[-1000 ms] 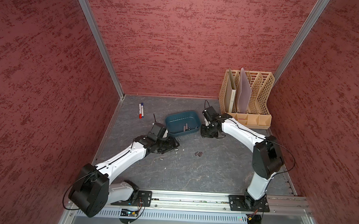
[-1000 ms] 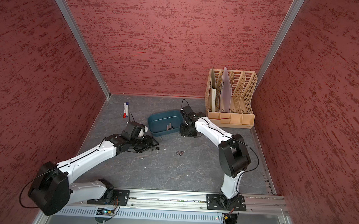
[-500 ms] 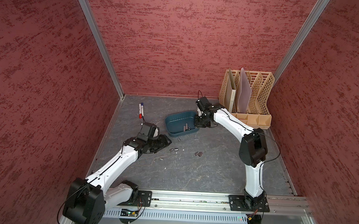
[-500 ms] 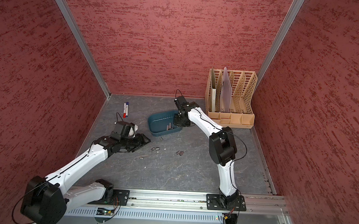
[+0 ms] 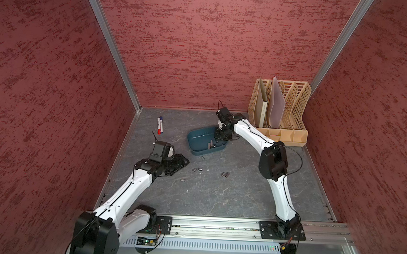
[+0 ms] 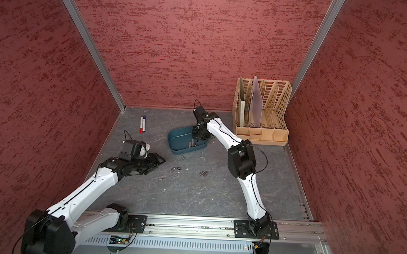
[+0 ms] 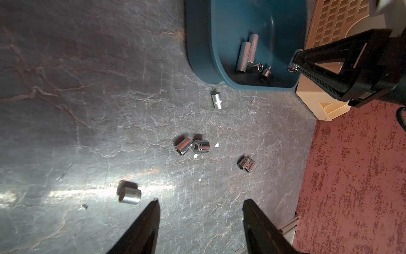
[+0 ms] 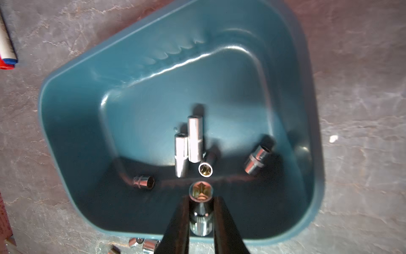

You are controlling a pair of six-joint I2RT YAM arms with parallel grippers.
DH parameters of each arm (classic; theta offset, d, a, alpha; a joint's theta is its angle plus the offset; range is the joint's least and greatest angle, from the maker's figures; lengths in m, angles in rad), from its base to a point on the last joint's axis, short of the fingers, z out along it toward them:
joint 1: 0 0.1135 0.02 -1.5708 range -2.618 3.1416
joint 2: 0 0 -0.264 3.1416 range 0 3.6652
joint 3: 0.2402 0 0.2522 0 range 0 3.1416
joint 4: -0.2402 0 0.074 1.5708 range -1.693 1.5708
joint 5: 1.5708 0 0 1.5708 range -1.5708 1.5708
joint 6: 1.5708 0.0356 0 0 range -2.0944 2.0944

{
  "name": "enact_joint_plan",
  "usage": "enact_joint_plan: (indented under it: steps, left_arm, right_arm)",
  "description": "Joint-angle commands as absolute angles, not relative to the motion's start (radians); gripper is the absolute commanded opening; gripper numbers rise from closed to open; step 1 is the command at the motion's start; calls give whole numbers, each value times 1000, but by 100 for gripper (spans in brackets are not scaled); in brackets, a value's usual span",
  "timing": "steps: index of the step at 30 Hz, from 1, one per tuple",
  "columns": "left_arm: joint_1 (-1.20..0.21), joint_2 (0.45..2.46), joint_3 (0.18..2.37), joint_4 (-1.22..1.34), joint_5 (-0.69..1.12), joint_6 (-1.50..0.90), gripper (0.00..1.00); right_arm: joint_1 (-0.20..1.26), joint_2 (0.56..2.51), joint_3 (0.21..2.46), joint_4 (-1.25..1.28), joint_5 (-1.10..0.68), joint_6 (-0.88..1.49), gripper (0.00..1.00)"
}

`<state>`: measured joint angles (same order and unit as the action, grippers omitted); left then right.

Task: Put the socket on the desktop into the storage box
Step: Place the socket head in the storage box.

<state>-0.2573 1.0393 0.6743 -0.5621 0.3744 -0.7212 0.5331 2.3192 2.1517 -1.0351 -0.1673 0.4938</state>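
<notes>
One socket (image 8: 201, 224) in right end effector (image 8: 201, 198)

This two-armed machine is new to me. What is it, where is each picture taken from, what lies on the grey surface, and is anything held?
It is a pair of robot arms, left arm and right arm, bolted to a rail, each ending in a two-fingered gripper. Both top views look down on the whole scene; each wrist view looks out along one arm's gripper. On the desktop lie several loose sockets, the teal storage box with more sockets inside, two marker pens and a beige file rack. The right gripper is shut on a socket above the box. The left gripper is open and holds nothing.
</notes>
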Motion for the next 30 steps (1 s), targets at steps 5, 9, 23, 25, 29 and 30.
enact_joint_plan:
  steps: [5, 9, 23, 25, 29, 30]
  left_arm:
    - [-244, 1012, 657, -571, 391, -722, 63]
    - [-242, 997, 641, -572, 387, -731, 63]
    - [-241, 975, 605, -581, 387, -748, 63]
    - [-241, 972, 603, -583, 386, -751, 63]
    - [-241, 971, 606, -584, 385, -751, 64]
    - [-241, 972, 606, -584, 384, -751, 63]
  right_arm:
    - [535, 2409, 2247, -1066, -190, 515, 19]
    - [535, 2438, 2263, -1065, -193, 523, 19]
    - [529, 2476, 2278, -1057, -199, 541, 26]
    - [528, 2470, 2281, -1057, -195, 540, 32]
    - [529, 2452, 2280, -1061, -189, 535, 39]
    - [528, 2447, 2280, -1062, -187, 535, 39]
